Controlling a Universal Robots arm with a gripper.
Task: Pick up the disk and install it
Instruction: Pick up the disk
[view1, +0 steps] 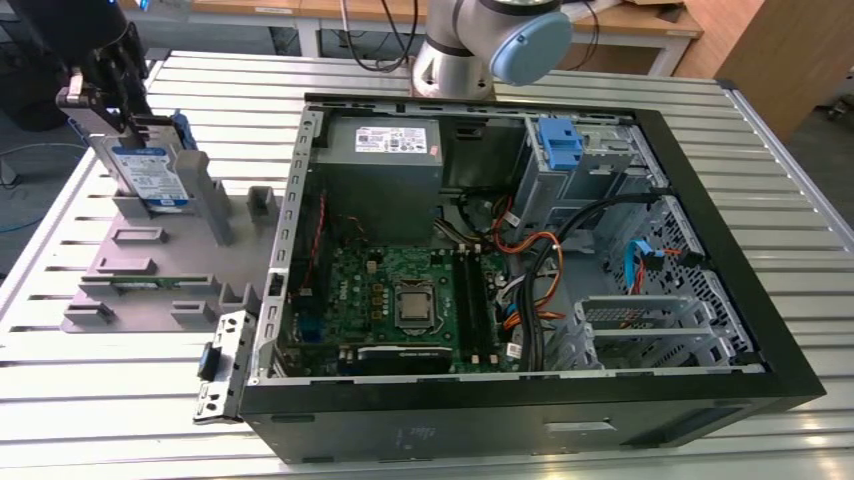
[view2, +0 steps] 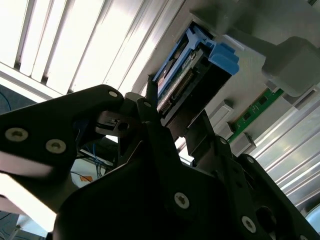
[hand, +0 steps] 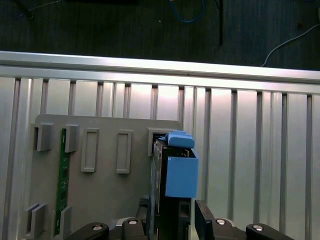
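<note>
Upright on one short edge, the disk (view1: 144, 178) stands in a slot of the grey fixture tray (view1: 160, 262), its long axis running up and down. Its broad labelled face is turned toward the exterior camera. That face is silver-grey with a white-and-blue label, and a blue plastic rail runs up the edge on the exterior view's right. In both wrist views the disk (hand: 160, 172) (view2: 181, 84) shows edge-on, a thin dark slab with the blue carrier piece beside it.

The gripper (view1: 130, 135) sits over the disk's top end. In the first wrist view the gripper (hand: 172, 219) has its two black fingers narrowed onto the disk, one against each broad side.

A green memory stick (hand: 62, 175) lies in another slot of the tray. The tray rests on the slatted metal table (view1: 80, 405), just beside the open computer case (view1: 754, 335) at the exterior view's right.
</note>
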